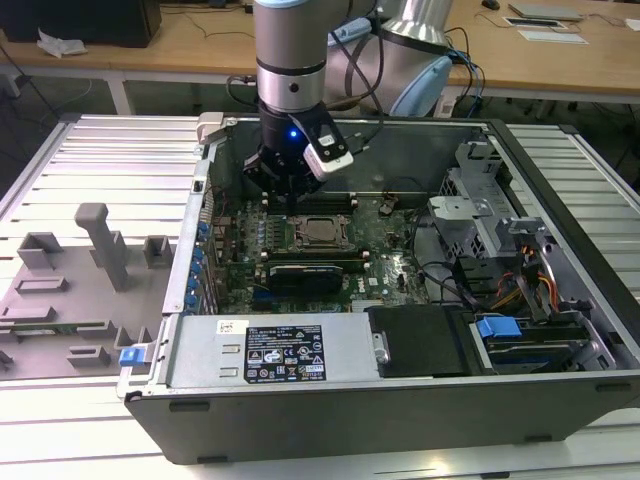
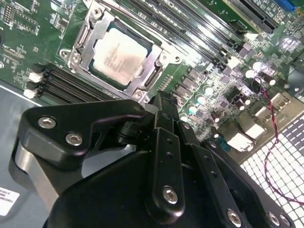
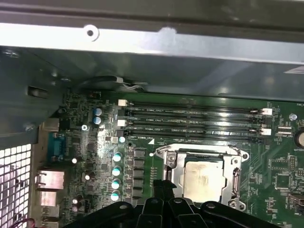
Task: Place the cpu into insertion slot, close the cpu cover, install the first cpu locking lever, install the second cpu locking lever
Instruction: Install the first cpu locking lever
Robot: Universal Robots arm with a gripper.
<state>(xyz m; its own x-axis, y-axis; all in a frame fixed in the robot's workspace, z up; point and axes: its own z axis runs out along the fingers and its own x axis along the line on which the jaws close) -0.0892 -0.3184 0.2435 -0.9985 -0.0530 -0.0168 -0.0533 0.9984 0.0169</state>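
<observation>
1. Tabletop of pale metal slats (image 1: 100, 150) carried an open computer case (image 1: 400, 420), and the arm (image 1: 290, 60) reached down into it from above.
2. The green motherboard (image 1: 235, 250) covered the case floor. Long memory slots (image 3: 190, 118) lay on one side of the socket and a black card (image 1: 310, 272) on the other.
3. The gripper (image 1: 290, 190) hung low over the board, its tips just beside one corner of the socket. In both wrist views (image 2: 161, 97) (image 3: 163, 187) the pincer looked pressed together and pinched nothing. Whether the tips touched the metal could not be told.
4. The insertion slot (image 2: 78, 56) sat near the middle of the board. The cpu cover (image 2: 153, 70) lay down over it as a silvery frame.
5. The cpu (image 2: 121, 56) rested inside the slot, its pale top showing through the cover's window. It looked flat and square to the frame.
6. A thin locking lever (image 2: 83, 34) ran along one side of the slot; whether it was latched could not be made out.
7. Risk, as I judged it:
   - A push landing off a thin lever could slip. The tips might then scrape the board or strike the small capacitors (image 3: 116, 171) close by.
   - Force on a cover not fully seated could tilt the chip and harm the contacts beneath.
</observation>
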